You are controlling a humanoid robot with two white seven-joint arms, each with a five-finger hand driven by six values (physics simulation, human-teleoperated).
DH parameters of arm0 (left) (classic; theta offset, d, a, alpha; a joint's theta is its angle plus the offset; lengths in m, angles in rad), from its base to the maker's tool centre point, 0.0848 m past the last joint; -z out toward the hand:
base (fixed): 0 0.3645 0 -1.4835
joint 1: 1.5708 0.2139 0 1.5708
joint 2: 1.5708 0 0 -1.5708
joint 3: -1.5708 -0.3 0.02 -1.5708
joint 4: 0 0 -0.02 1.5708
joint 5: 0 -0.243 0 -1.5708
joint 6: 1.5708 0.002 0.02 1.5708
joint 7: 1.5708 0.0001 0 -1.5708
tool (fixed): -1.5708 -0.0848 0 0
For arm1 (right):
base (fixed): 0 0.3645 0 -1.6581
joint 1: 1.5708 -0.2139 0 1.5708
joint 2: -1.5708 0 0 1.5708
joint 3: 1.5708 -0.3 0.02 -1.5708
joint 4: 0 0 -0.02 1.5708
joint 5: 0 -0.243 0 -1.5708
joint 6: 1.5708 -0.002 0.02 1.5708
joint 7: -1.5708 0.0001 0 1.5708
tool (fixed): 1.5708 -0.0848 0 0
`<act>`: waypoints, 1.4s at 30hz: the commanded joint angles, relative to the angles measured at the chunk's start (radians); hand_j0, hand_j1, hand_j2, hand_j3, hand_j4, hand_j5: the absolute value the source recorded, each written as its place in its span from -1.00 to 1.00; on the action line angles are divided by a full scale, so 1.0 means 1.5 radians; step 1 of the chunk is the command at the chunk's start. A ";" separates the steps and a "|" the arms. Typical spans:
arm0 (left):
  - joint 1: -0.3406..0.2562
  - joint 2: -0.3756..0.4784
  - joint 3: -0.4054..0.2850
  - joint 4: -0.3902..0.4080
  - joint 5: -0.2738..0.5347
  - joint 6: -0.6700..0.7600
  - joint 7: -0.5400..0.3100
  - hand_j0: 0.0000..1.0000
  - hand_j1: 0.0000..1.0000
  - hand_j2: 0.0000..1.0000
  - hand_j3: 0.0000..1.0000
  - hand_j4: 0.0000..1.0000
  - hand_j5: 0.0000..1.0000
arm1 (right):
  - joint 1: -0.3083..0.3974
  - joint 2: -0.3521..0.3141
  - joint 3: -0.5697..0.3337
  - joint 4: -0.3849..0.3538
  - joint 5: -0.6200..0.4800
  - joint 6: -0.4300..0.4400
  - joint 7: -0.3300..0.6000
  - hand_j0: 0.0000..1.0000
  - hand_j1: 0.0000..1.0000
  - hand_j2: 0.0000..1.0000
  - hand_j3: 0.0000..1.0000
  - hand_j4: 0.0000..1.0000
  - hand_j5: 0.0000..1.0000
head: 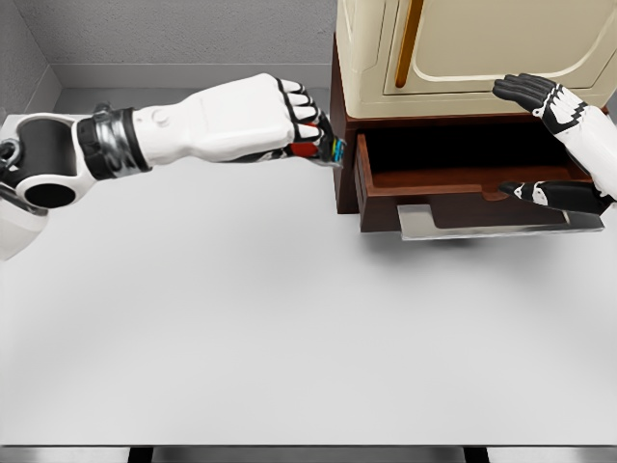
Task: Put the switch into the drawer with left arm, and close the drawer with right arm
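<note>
My left hand (301, 130) reaches in from the left with its fingers curled around the switch (323, 150), a small console with red and blue ends that pokes out below the fingertips. It hovers just left of the open brown drawer (424, 181), near its left wall and above the table. The drawer is pulled out from under a cream cabinet (463, 48). My right hand (540, 145) is at the drawer's right side, fingers spread, with the upper fingers at the cabinet's lower edge and the thumb on the drawer's front right rim.
A grey flat handle plate (482, 224) sticks out below the drawer front. The white table (289, 328) stretches toward me. A grey wall stands behind.
</note>
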 commanded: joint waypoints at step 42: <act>-0.090 -0.182 -0.048 0.106 -0.002 0.001 -0.056 -0.01 -0.01 -0.01 -0.01 -0.01 -0.01 | 0.004 -0.003 -0.001 0.001 -0.004 0.000 0.000 1.00 1.00 1.00 1.00 1.00 1.00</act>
